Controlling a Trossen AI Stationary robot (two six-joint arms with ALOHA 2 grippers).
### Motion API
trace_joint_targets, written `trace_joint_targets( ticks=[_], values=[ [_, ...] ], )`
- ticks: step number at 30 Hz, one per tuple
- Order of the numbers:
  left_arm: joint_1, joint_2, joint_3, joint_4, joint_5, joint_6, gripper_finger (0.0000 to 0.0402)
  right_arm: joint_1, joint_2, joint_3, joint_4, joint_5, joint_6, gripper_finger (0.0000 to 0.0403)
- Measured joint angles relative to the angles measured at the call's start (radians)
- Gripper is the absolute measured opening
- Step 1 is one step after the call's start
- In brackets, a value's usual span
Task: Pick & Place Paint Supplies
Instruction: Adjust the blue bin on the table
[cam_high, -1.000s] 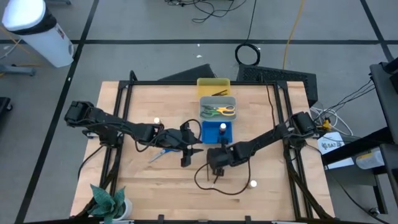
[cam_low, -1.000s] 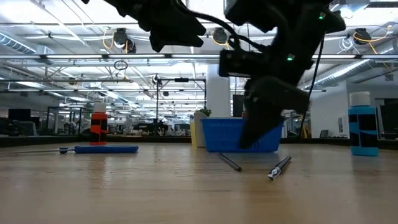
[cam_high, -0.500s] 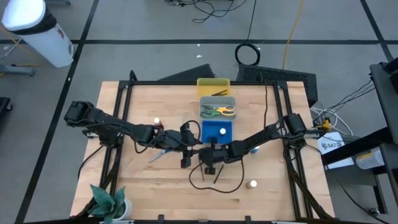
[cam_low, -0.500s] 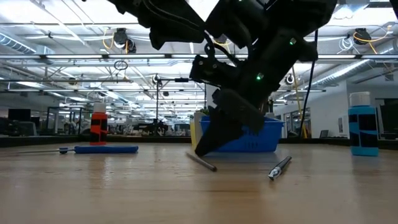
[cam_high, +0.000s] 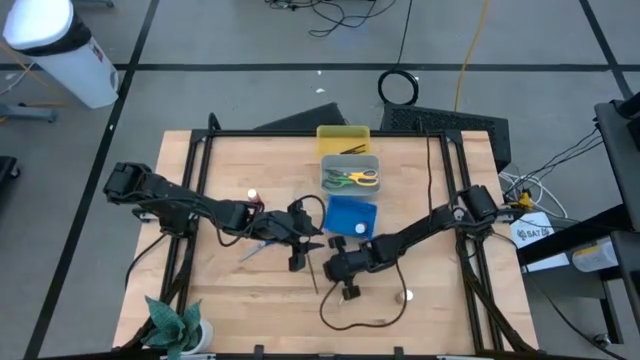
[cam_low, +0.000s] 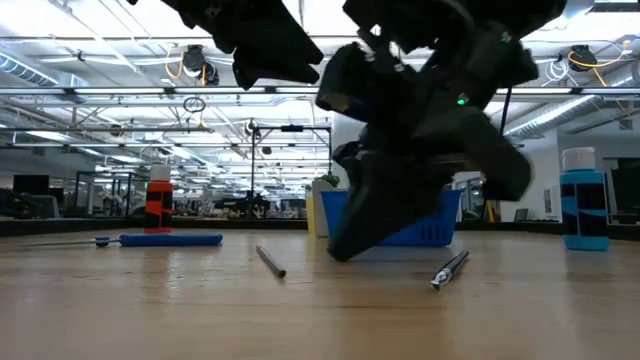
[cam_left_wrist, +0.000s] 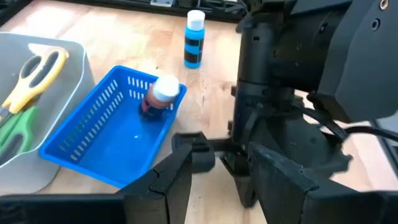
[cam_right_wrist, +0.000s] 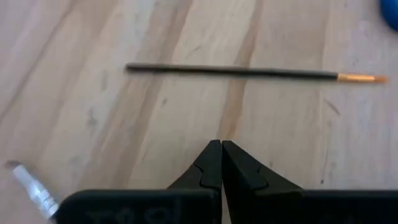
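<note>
wooden table (cam_high: 230, 300): trays (cam_high: 348, 213), brushes (cam_right_wrist: 249, 73), bottles (cam_left_wrist: 194, 38)

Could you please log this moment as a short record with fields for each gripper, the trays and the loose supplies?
left gripper: jaws part open, empty, hovering beside the blue tray
right gripper: jaws shut, empty, low over the table by a brush
blue tray: tilted, brown bottle inside
grey tray: yellow and green scissors
yellow tray: dark brushes
loose on table: blue bottle, red bottle, blue palette knife
</note>
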Motion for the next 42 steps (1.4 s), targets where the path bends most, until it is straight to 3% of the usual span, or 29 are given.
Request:
trace_joint_targets(
  ticks=[5,9,17,23,42],
  values=[
    [-0.002,0.0,0.0,0.008,0.003,-0.002,0.0166,-0.002,-0.047,-0.002,-0.029,0.019,-0.001,0.0],
    [-0.002,0.0,0.0,0.002,0.003,-0.003,0.0166,0.012,-0.089,-0.002,-0.116,0.113,0.013,0.0],
    [-0.003,0.0,0.0,-0.016,0.003,-0.004,0.0165,0.058,-0.217,0.001,-0.402,0.209,0.224,0.0],
    [-0.003,0.0,0.0,-0.014,0.002,-0.008,0.0166,0.063,-0.228,0.0,-0.532,0.255,0.319,0.0],
    [-0.005,0.0,0.0,-0.024,0.003,-0.02,0.0166,-0.058,-0.222,-0.129,-0.506,0.381,0.373,0.0]
  ],
)
